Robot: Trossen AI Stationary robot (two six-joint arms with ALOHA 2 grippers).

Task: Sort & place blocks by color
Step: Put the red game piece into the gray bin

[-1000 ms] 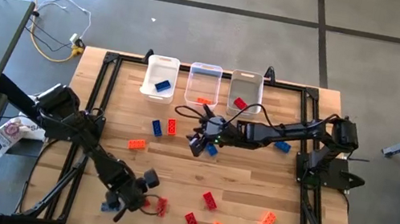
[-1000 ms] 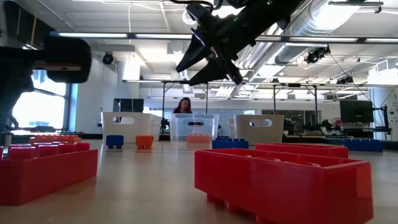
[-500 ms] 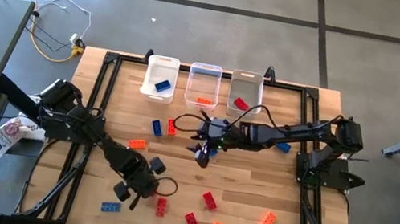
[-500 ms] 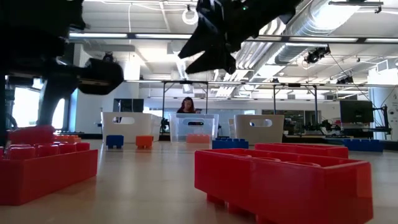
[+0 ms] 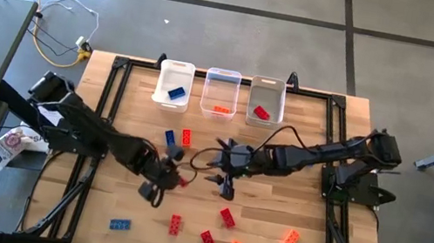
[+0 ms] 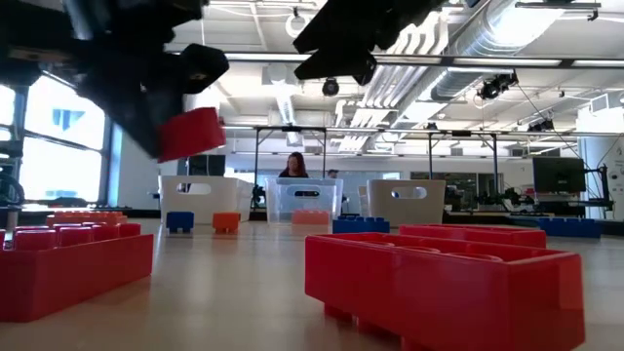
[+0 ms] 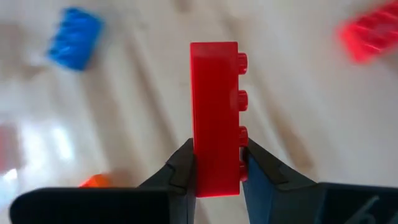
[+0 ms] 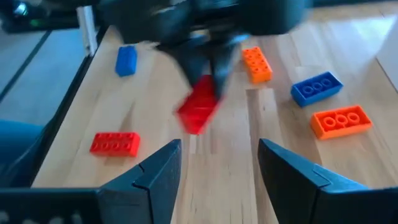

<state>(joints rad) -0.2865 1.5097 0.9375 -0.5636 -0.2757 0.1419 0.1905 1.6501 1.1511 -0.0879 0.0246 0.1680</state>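
Progress is judged early. Three bins stand in a row at the upper centre of the high view: the left bin (image 5: 174, 84) holds one blue block (image 5: 176, 94), the middle bin (image 5: 221, 92) shows orange at its floor, and the right bin (image 5: 266, 100) holds one red block (image 5: 261, 112). Most blocks remain on the desk (image 5: 274, 202): a blue and a red-orange one just below the left bin, a blue one at lower left, and red and orange ones across the lower centre and lower right.

The left hand (image 5: 170, 178), at centre-left of the high view, is pinched on a red block (image 7: 215, 118) and carries it clear of the desk. The right hand (image 5: 224, 174), at centre frame and near the left one, is spread; nothing lies between its fingers (image 8: 292, 168).

The left wrist view alone shows the grip: the block stands on end, clamped near its lower part, studs to one side. The low view confirms the block (image 6: 192, 133) is well above the desk, which the overhead view cannot establish. The right wrist view shows the other arm with the red block, and five blocks lying beyond. A person appears behind the bins in the low view only.
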